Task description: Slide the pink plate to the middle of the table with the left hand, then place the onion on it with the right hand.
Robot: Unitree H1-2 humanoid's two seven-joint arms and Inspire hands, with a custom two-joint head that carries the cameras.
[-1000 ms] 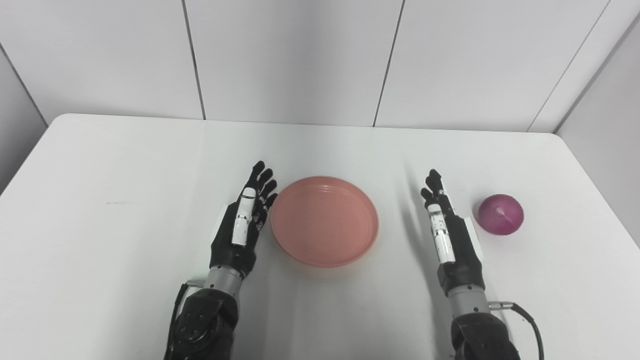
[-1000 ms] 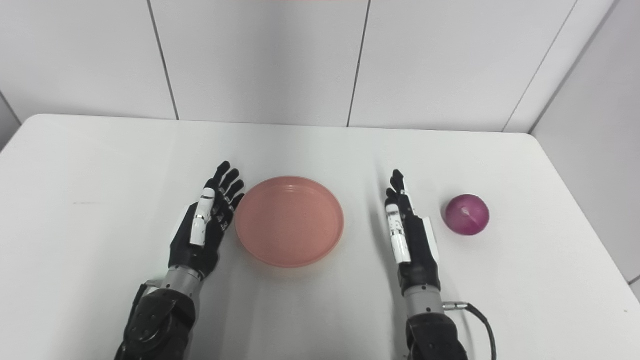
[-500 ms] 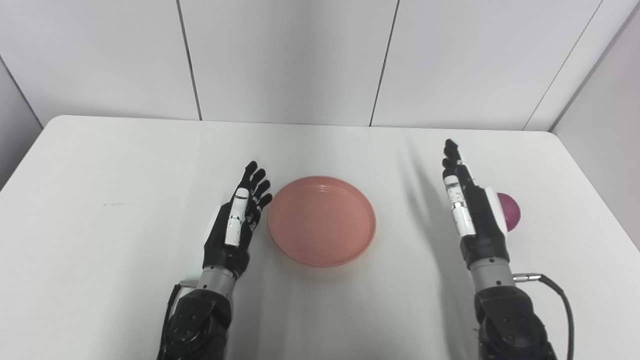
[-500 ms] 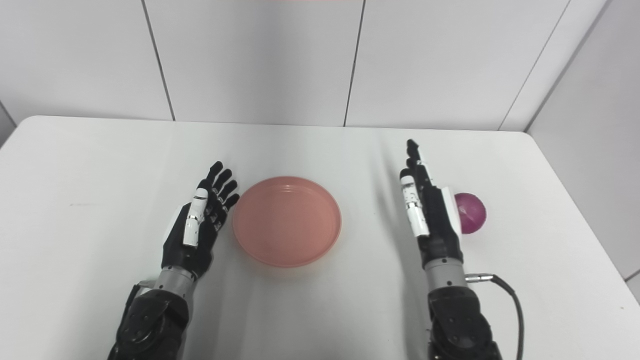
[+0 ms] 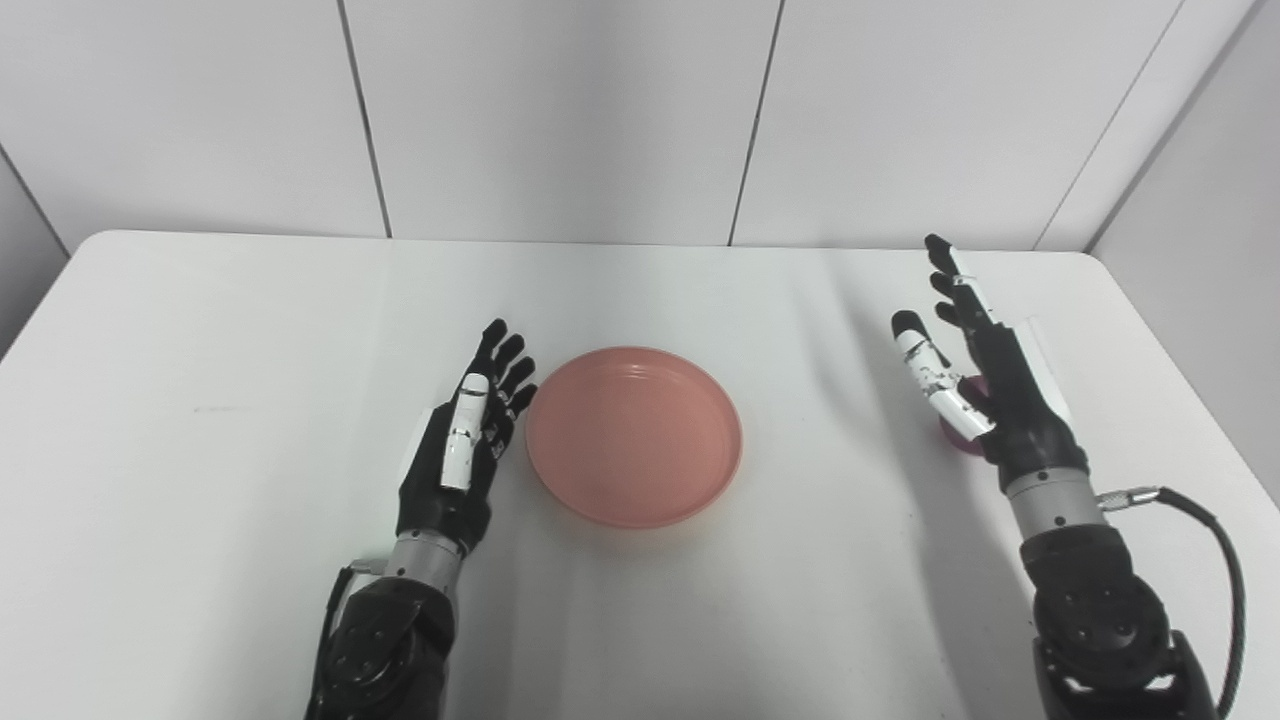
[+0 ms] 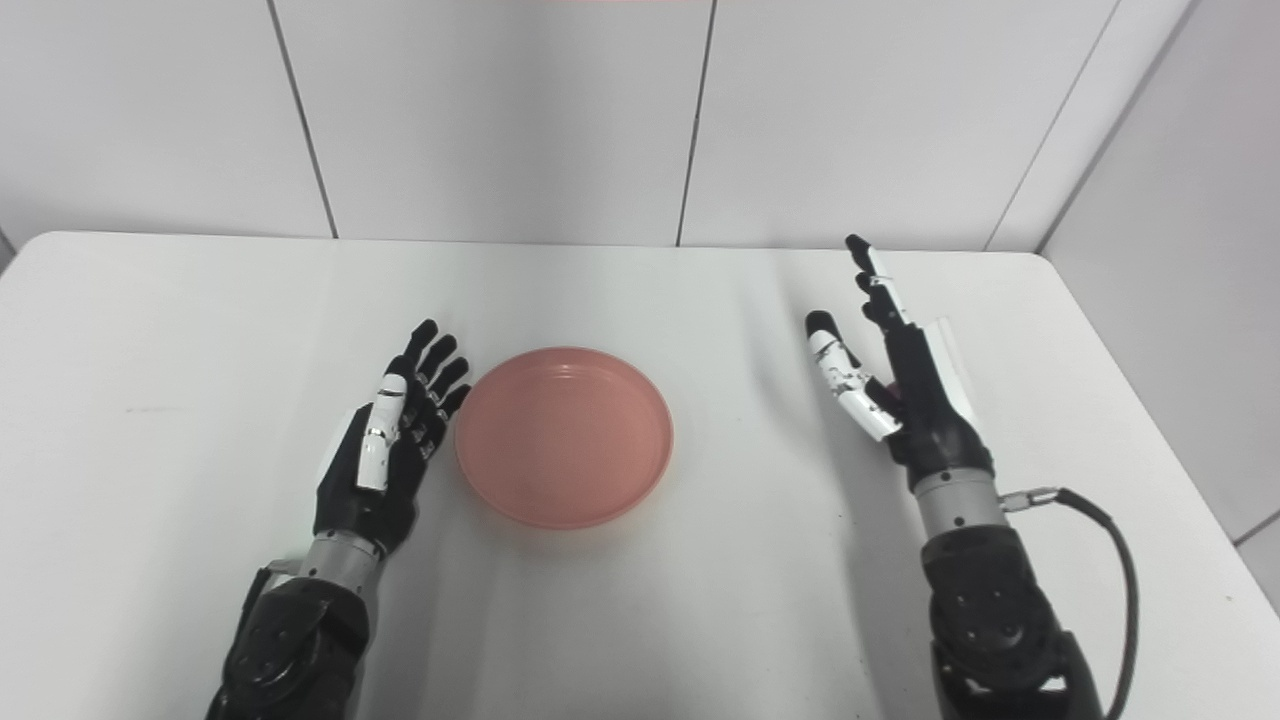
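Left hand [image 5: 455,455] flat on edge, fingers straight and apart, holding nothing, just left of pink plate [image 5: 634,436] at mid-table; whether its fingertips touch the rim can't be told. Right hand [image 5: 985,385] raised over the onion [image 5: 952,428], fingers and thumb splayed, nothing gripped. Left eye view shows a purple sliver of onion under the palm; right eye view hides nearly all of it. White table [image 5: 200,400], rounded corners; pale panelled wall [image 5: 560,110] behind.

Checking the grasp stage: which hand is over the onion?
The right hand, open above the mostly hidden onion; the left hand sits beside the pink plate.
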